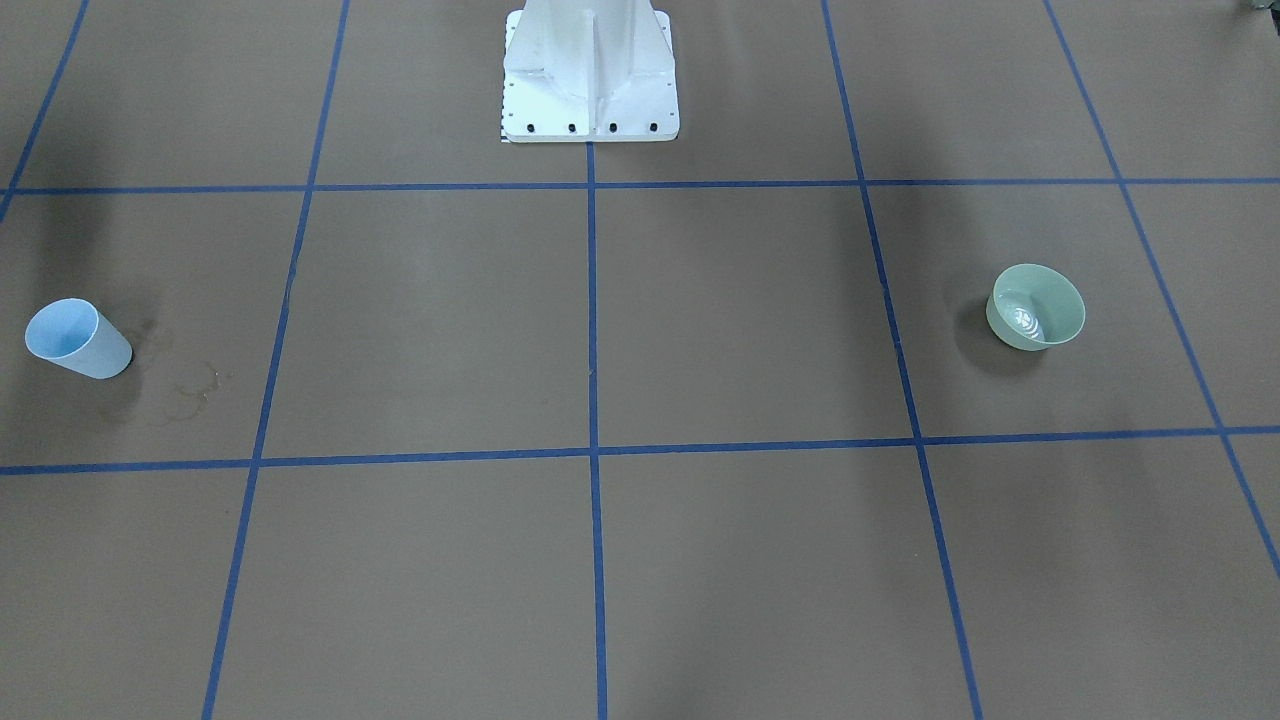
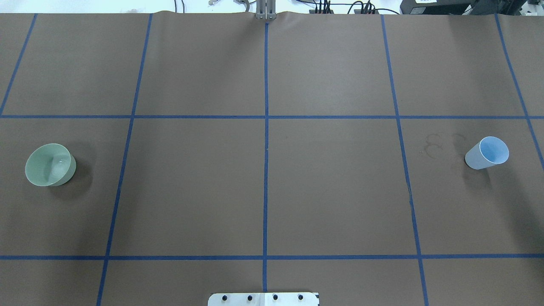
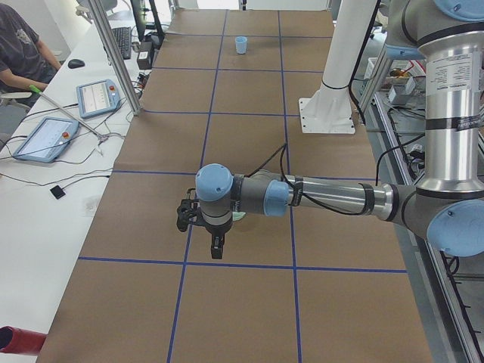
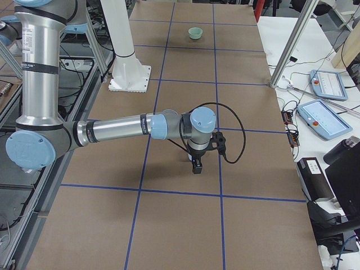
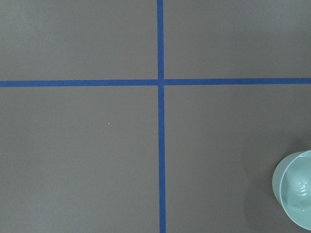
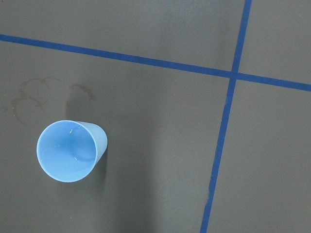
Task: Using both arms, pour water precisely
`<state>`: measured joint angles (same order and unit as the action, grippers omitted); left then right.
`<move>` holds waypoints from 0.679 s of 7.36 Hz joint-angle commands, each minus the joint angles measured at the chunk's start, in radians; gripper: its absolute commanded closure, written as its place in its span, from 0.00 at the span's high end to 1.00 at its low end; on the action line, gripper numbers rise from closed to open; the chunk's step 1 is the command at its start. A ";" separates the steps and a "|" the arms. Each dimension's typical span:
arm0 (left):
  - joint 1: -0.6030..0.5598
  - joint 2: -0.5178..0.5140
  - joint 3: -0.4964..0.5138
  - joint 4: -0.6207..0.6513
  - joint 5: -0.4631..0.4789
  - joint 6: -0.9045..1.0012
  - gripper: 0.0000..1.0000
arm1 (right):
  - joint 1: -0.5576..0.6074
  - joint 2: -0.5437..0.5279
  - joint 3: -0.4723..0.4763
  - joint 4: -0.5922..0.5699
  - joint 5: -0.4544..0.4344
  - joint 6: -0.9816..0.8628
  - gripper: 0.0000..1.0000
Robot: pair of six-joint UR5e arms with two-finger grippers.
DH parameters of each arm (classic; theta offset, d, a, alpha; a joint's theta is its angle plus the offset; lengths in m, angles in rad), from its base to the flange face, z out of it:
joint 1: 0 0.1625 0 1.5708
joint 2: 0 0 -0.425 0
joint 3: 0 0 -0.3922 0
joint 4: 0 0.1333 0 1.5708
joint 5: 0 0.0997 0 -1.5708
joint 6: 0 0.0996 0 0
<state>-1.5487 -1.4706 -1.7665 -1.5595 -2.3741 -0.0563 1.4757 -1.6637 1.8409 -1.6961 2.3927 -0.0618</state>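
A pale green bowl [image 1: 1035,306] stands upright on the brown table on my left side, with water [image 1: 1025,320] showing as white glints inside. It also shows in the overhead view [image 2: 50,164] and at the lower right edge of the left wrist view [image 5: 296,194]. A light blue cup [image 1: 78,338] stands on my right side, and shows in the overhead view [image 2: 488,153] and the right wrist view [image 6: 70,150]. My left gripper [image 3: 216,251] hangs above the table near the bowl. My right gripper [image 4: 195,167] hangs near the cup. I cannot tell whether either is open or shut.
The white bolted pedestal [image 1: 590,90] stands at the table's robot side. Faint dried ring stains [image 1: 190,385] lie beside the cup. Blue tape lines [image 2: 266,127] grid the table. Control tablets [image 3: 98,97] and a seated operator [image 3: 19,45] are on a side bench.
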 commanded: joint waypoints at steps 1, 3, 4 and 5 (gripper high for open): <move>0.002 0.000 0.002 -0.001 -0.001 -0.002 1.00 | 0.000 -0.008 0.000 0.004 -0.003 -0.009 1.00; 0.004 0.000 0.002 -0.004 -0.002 -0.001 1.00 | 0.000 -0.007 0.004 0.004 -0.003 -0.004 1.00; 0.004 0.000 -0.001 -0.008 -0.004 -0.004 1.00 | 0.000 -0.005 0.006 0.004 -0.006 -0.004 1.00; 0.016 -0.004 0.002 -0.008 -0.026 -0.004 0.99 | 0.000 -0.008 0.014 0.004 -0.003 0.000 1.00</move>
<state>-1.5420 -1.4720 -1.7651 -1.5658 -2.3822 -0.0589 1.4757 -1.6705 1.8477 -1.6920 2.3887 -0.0657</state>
